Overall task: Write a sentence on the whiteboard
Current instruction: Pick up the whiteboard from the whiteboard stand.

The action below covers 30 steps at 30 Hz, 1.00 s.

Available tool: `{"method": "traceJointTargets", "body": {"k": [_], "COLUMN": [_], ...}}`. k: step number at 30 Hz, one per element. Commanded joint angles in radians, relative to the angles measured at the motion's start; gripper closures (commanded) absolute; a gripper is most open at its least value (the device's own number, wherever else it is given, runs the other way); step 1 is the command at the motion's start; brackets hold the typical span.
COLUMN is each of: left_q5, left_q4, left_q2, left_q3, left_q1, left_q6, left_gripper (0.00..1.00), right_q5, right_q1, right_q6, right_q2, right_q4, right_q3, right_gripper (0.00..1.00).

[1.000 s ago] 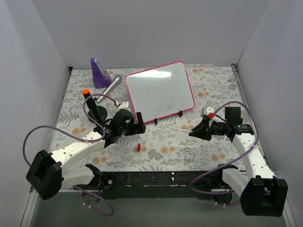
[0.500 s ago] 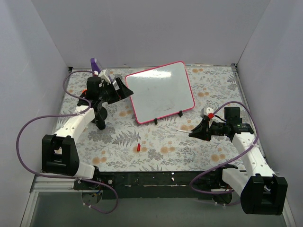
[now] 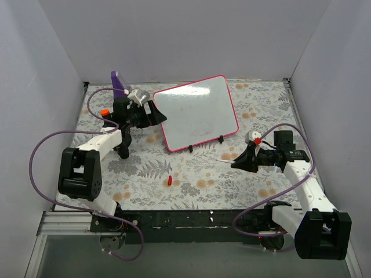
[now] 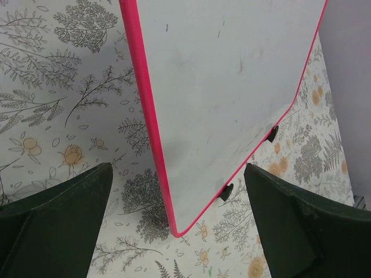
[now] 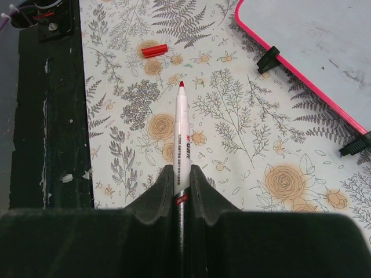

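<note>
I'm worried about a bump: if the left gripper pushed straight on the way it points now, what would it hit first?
Most likely the whiteboard: its pink left edge lies dead ahead of the left gripper, in line with the gap between its open jaws. How far off it is, the views don't settle.

The whiteboard (image 3: 196,113) is glossy and smooth; the floral table cover (image 3: 232,176) matt.

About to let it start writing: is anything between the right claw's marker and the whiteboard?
Nothing visible. Only tablecloth lies between the marker in the right claw and the whiteboard; the red cap lies aside.
</note>
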Motion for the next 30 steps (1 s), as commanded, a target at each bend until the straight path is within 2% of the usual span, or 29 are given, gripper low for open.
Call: {"method": "traceJointTargets", "body": {"k": [1, 6, 10, 16, 25, 27, 28, 30], "left_q5": [0.087, 0.183, 0.257, 0.337, 0.462, 0.47, 0.476, 0.492], "left_q4": [0.165, 0.225, 0.279, 0.365, 0.482, 0.471, 0.468, 0.46], "left_q2": [0.046, 0.129, 0.192, 0.256, 0.353, 0.361, 0.373, 0.385], "left_q3": [-0.02, 0.015, 0.028, 0.041, 0.092, 0.103, 0.11, 0.126], "left_q1": [0.005, 0.018, 0.028, 0.055, 0.073, 0.071, 0.071, 0.071], "left_q6": [0.084, 0.084, 0.079, 0.029, -0.034, -0.033, -0.037, -0.041], "left_gripper": [0.02, 0.03, 0.12, 0.15, 0.35, 0.38, 0.43, 0.48], "right_q5": [-0.025, -0.023, -0.022, -0.02, -0.013, -0.013, -0.013, -0.013], "right_q1": [-0.004, -0.002, -0.002, -0.002, -0.002, -0.004, -0.002, -0.002], "right_q6": [-0.02, -0.021, -0.023, -0.023, -0.023, -0.023, -0.023, -0.023], "right_q2": [0.004, 0.011, 0.017, 0.027, 0.04, 0.042, 0.045, 0.05], "right_q4": [-0.012, -0.012, -0.012, -0.012, -0.009, -0.007, -0.007, -0.007], "right_q3": [0.012, 0.012, 0.012, 0.012, 0.011, 0.012, 0.012, 0.014], "right_gripper": [0.99, 0.99, 0.99, 0.99, 0.99, 0.99, 0.99, 0.99]}}
